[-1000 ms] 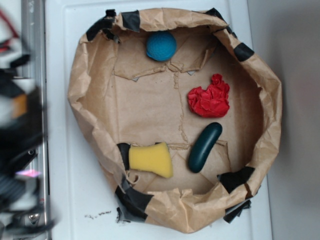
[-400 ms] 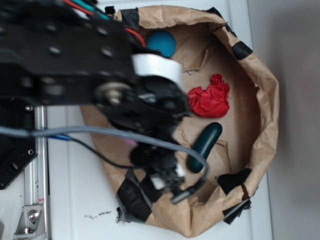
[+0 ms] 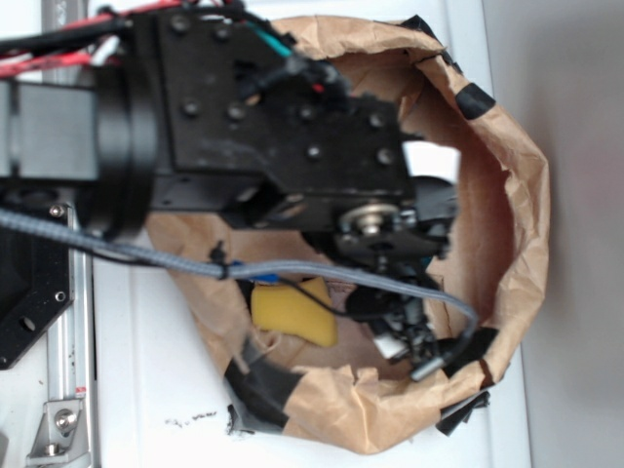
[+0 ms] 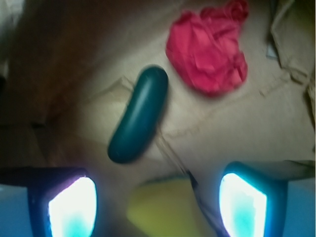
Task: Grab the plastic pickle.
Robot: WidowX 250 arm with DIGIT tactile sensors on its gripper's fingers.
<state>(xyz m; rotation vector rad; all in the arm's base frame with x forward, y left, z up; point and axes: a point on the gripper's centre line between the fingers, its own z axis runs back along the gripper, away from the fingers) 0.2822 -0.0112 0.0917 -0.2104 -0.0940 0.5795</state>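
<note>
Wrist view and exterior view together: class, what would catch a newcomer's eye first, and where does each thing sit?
In the exterior view the black arm fills the upper left and covers most of the paper bowl; only the sponge peeks out below it. In the wrist view the pickle lies slanted at centre, the red paper wad apart from it at upper right. The open gripper frames the bottom edge with glowing fingers.

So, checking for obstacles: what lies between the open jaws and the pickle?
Wrist view: only bare brown paper before the plastic pickle; the yellow sponge sits nearer, between the jaws.
</note>
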